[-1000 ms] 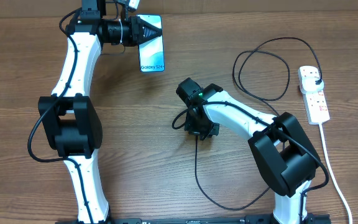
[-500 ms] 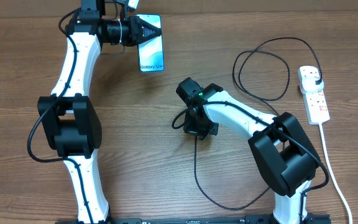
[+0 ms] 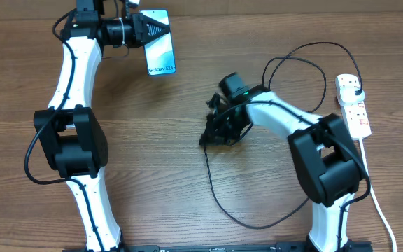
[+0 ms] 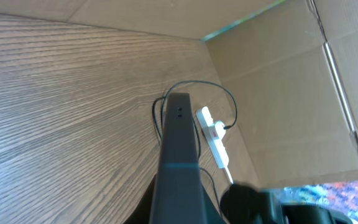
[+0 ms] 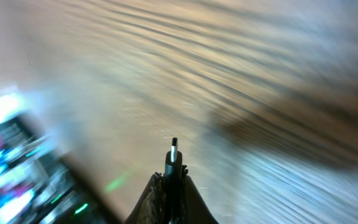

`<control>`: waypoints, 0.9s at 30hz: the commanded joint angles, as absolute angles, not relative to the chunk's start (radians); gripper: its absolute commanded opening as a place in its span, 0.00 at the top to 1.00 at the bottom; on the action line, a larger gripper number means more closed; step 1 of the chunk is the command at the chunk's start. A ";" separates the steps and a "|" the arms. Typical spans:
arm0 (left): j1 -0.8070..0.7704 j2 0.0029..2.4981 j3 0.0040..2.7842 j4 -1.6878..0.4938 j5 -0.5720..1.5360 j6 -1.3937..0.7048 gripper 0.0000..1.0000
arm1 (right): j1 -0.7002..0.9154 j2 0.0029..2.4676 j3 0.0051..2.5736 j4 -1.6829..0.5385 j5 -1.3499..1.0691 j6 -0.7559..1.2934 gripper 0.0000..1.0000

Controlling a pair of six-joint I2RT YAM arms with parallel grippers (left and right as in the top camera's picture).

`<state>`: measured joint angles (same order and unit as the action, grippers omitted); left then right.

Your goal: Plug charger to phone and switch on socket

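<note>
The left tool (image 3: 162, 29) has raised the slim blue-lit phone (image 3: 161, 56) it clamps; the right tool (image 3: 213, 134), clamped on the thin black charger (image 5: 174, 163), turns to mate them.

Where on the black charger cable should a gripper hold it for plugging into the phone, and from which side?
Just behind the connector tip, pinched across the thin cable from behind, so the tip points forward, free. The right gripper holds it so; farther back the cable is slack and would bend.
</note>
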<state>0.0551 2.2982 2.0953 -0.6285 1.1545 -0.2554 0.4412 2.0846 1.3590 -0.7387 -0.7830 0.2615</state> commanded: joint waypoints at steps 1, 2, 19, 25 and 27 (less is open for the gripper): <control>0.070 2.253 2.112 -0.615 1.227 -0.296 0.96 | 0.384 2.083 1.357 -0.710 -1.151 0.047 0.96; 0.070 2.253 2.112 -0.615 1.232 -0.296 0.96 | 0.368 2.083 1.357 -0.703 -1.237 -0.022 0.96; -0.019 2.253 2.112 -0.496 1.179 -0.477 0.96 | 0.321 2.083 1.357 -0.287 -1.570 -0.014 0.96; -0.064 2.253 2.112 -0.310 1.140 -0.652 0.96 | 0.321 2.083 1.357 0.027 -1.552 0.307 0.96; -0.068 2.253 2.112 -0.270 1.131 -0.703 0.96 | 0.321 2.083 1.357 0.135 -1.511 0.440 0.96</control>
